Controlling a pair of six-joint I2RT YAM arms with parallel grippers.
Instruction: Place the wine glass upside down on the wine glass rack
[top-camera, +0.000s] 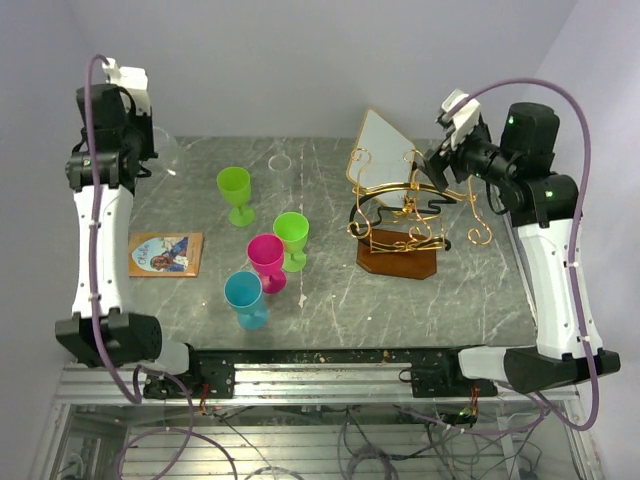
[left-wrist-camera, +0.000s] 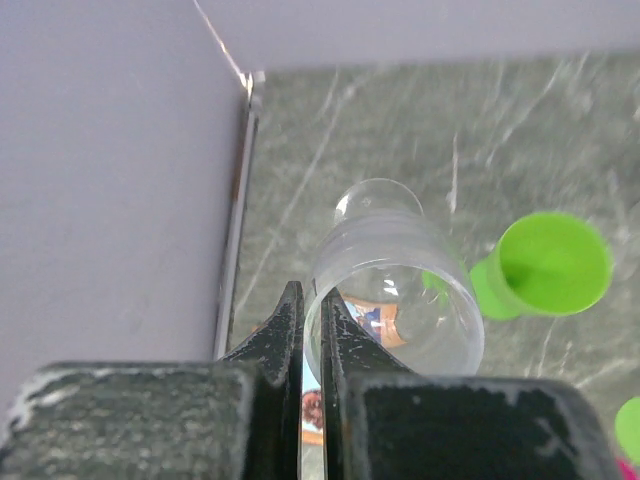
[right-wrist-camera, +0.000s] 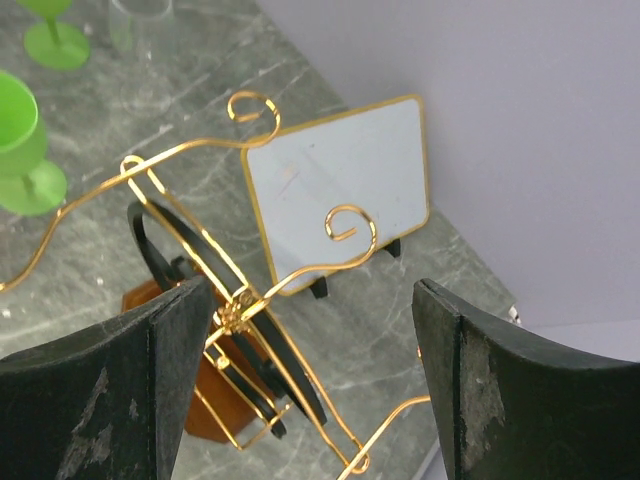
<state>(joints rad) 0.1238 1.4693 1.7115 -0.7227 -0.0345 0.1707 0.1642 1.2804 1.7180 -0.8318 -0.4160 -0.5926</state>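
Wine glass (left-wrist-camera: 395, 290): clear, smooth, round bowl, centre of left wrist view; rim wall pinched between closed left gripper (left-wrist-camera: 312, 325) fingers. Wine glass rack (top-camera: 405, 215): thin gold wire scrolls, brown wooden base, right of centre on grey marbled table (top-camera: 200, 300). Right gripper (right-wrist-camera: 315, 300): jaws spread wide over rack.

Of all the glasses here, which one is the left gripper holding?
The clear wine glass at far left, its rim pinched in the left gripper. The green glasses, pink glass and blue glass stand untouched.
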